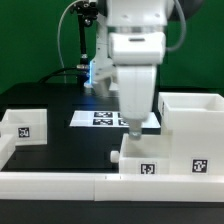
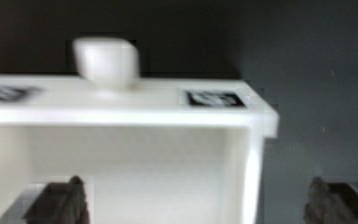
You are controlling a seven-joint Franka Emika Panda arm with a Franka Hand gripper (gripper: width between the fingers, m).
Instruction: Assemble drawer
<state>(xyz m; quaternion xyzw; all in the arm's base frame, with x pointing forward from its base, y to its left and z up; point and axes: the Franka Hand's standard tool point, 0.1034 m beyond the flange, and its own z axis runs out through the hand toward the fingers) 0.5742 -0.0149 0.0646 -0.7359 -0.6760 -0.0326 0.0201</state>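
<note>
A white tray with a small knob lies at the front centre of the black table. In the wrist view the tray fills the lower part, its knob stands out from a tagged front panel. My gripper hangs just above this tray, open and empty. One fingertip is over the tray's inside, the other is outside its side wall, over the table. The tall casing stands at the exterior view's right. A second tray lies at the left.
The marker board lies flat behind my gripper. Low white rails edge the table's front. The arm's base and cables stand at the back.
</note>
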